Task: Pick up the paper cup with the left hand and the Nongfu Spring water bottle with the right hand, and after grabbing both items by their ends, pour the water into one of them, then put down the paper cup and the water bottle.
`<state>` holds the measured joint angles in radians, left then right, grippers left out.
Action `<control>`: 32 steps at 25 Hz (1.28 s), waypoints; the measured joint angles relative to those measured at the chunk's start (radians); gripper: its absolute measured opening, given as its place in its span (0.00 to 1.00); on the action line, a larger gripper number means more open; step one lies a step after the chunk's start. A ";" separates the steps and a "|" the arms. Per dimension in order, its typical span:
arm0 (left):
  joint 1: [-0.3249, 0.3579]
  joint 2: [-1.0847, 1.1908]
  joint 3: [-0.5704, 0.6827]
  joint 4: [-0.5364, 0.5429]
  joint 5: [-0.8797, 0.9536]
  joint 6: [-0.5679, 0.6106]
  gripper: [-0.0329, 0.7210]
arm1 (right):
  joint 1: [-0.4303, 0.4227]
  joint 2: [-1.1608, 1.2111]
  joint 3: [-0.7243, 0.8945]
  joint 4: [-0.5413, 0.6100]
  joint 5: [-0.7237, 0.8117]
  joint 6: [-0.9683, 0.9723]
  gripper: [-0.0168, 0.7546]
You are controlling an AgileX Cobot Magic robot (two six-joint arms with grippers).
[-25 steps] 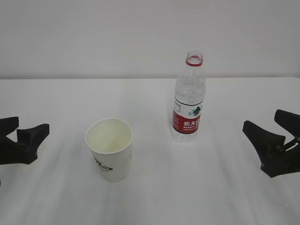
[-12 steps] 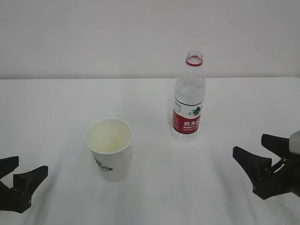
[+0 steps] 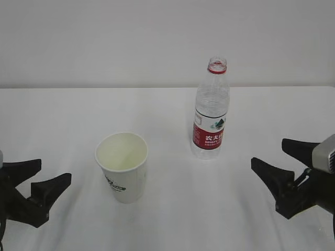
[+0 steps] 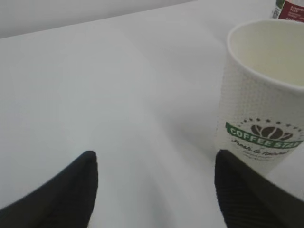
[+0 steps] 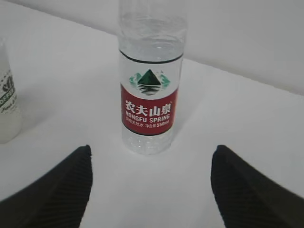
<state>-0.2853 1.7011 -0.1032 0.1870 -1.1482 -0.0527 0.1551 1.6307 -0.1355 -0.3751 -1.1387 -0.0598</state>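
Item 1: paper cup (image 3: 122, 165). White, tapered, rolled rim, upright on the white surface (image 3: 167, 110), left of centre in the exterior view. The left wrist view shows a dimpled wall and a dark green band reading "COFFEE STAR" with a coffee-bean emblem (image 4: 264, 134). The interior looks pale; whether it holds any liquid cannot be told. Nothing touches it.

Item 2: Nongfu Spring water bottle (image 3: 211, 111). Clear ribbed plastic, upright, to the right of the cup and farther back, well apart from it. Red neck ring, mouth uncapped. Red label with white Chinese characters and "NONGFU SPRING", with a green mountain emblem above it (image 5: 148, 100). The water level cannot be made out. Nothing touches it.

Item 3: left tool (image 3: 37, 187). Black, two fingers, at the lower left edge of the exterior view. Fingers spread wide, released, grasping nothing. It points toward the cup with a clear gap between them; in the left wrist view the cup stands ahead and off to the right-hand finger's side.

Item 4: right tool (image 3: 282, 171). Black, with a silver-grey block behind it, at the lower right of the exterior view. Fingers spread wide, released, empty. It faces the bottle, which appears centred between the two fingers in the right wrist view, still apart from them.
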 joint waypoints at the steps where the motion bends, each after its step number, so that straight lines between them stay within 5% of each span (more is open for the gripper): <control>1: 0.000 0.000 -0.002 0.005 0.000 0.000 0.79 | 0.000 0.000 -0.002 -0.008 0.000 -0.028 0.78; 19: 0.000 0.000 -0.004 0.018 0.000 0.000 0.79 | 0.000 0.016 -0.007 0.019 -0.004 -0.033 0.79; 32: 0.000 0.000 -0.004 0.018 0.000 0.000 0.78 | 0.000 0.202 -0.175 -0.074 -0.006 -0.002 0.79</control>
<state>-0.2853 1.7011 -0.1069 0.2053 -1.1482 -0.0527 0.1551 1.8326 -0.3107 -0.4487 -1.1449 -0.0620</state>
